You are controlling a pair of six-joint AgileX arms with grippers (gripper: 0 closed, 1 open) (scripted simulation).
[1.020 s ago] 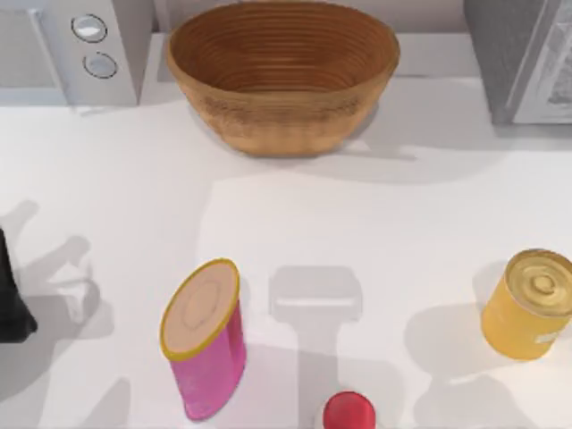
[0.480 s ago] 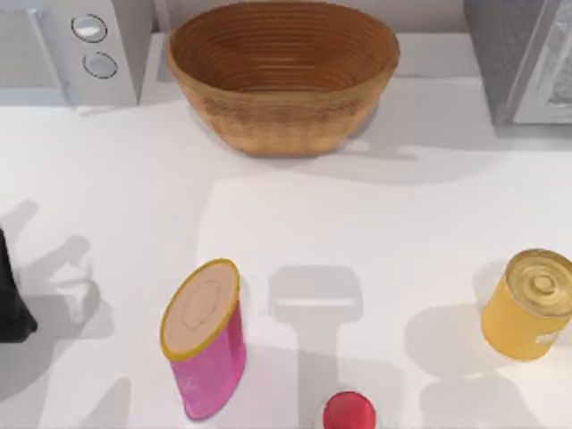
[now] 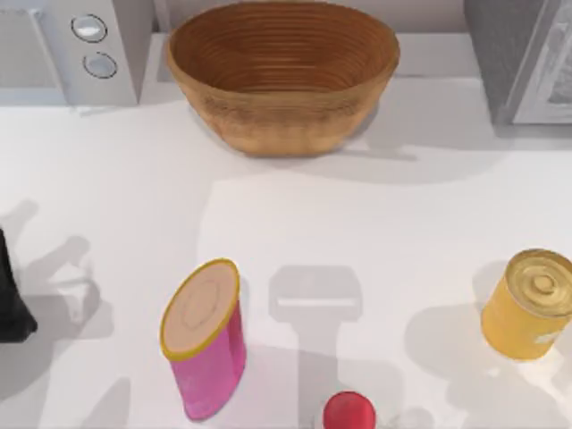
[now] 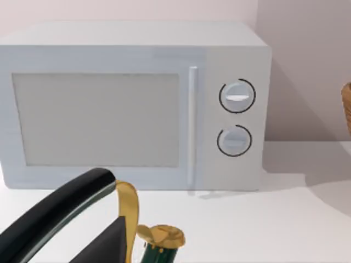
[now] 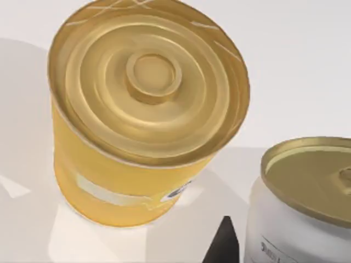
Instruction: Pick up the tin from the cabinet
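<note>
Tin [image 3: 531,304]: standing upright on the white table [image 3: 357,223], near the top view's right edge, well apart from everything else there. In the right wrist view the tin [image 5: 143,109] is sitting close under the camera, its ringed gold lid facing up.
Tin label: a pale strip and a small white patch with a dark mark are running around its yellow side; no writing can be read.
White can [image 5: 299,211]: standing just beside the tin in the right wrist view, gold lid on top; a line of dark print on its side is too small to read.
Right gripper: a dark tip [image 5: 224,244] is showing low between the tin and the white can; I cannot tell how its fingers are set, or whether they are touching the tin.
Left arm [image 3: 11,295]: sitting at the table's left edge, well apart from the tin; dark and gold parts [image 4: 109,219] are showing before a white microwave [image 4: 134,104]; finger state cannot be told.
Pink canister [image 3: 206,344]: standing left of centre, tan top, yellow rim.
Red cap [image 3: 349,411]: at the bottom edge.
Wicker basket [image 3: 281,76]: at the far side.
</note>
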